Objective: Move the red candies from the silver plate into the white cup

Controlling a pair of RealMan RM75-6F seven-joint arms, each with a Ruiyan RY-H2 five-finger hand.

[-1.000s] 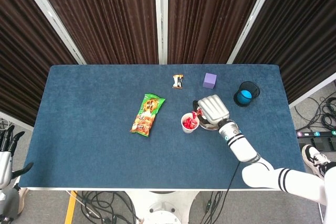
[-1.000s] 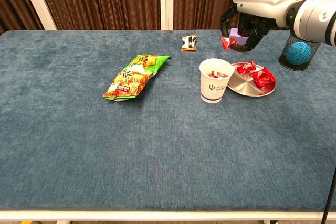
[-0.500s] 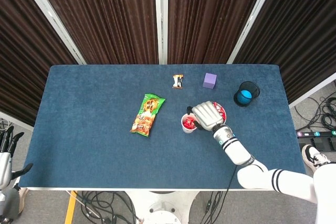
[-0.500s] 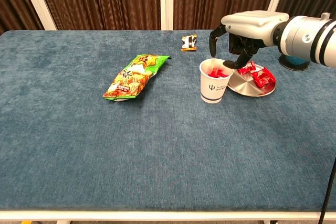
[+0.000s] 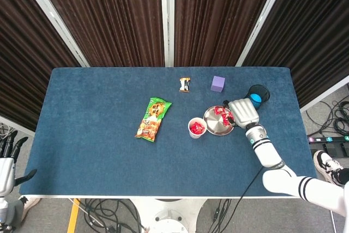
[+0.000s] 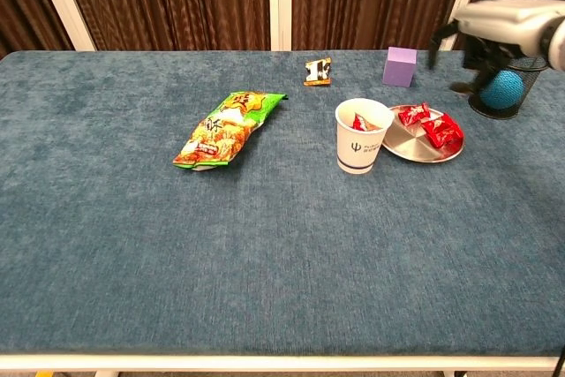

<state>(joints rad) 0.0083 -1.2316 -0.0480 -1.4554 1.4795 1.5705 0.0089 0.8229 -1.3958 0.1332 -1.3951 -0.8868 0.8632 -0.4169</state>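
Red candies remained on the silver plate; right hand, fingers spread and empty, should descend squarely and pinch one.

You have red candies on a silver plate, a white cup with a dark logo, a green-and-orange snack bag, a purple block, a blue ball inside a black mesh holder, a dark blue tablecloth, and a silver-white right hand.
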